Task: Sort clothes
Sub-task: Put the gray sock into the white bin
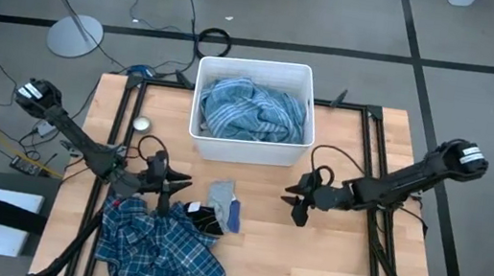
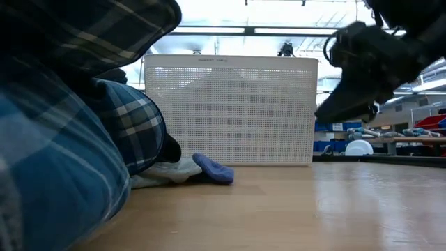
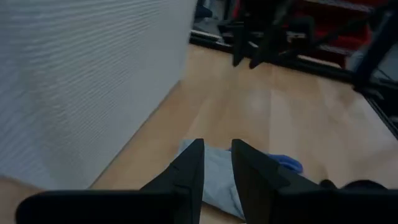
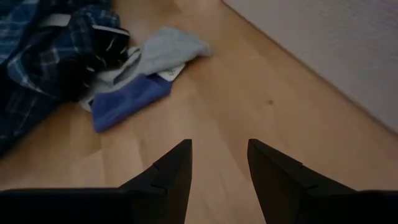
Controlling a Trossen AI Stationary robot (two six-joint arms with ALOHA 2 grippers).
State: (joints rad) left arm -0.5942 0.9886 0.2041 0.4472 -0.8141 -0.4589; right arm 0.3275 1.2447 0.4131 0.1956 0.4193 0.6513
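A grey-blue striped shirt point(image 1: 251, 110) lies bunched in the white bin point(image 1: 258, 62). A blue-white plaid shirt point(image 1: 163, 252) lies crumpled on the table at the near left. Beside it lie a small grey piece point(image 1: 223, 193), a blue piece point(image 1: 234, 216) and a black piece with white marks point(image 1: 202, 217). My left gripper point(image 1: 184, 184) hovers just left of the grey piece point(image 3: 217, 174), narrowly open and empty. My right gripper point(image 1: 294, 201) is open and empty, right of the small pieces point(image 4: 127, 102). No turquoise tee shows.
The bin's perforated front wall point(image 2: 230, 111) stands just beyond both grippers. Bare wood point(image 1: 307, 263) lies between the small pieces and the table's right edge. A small round metal thing point(image 1: 140, 124) lies left of the bin. Black frame rails point(image 1: 375, 156) run along the table's sides.
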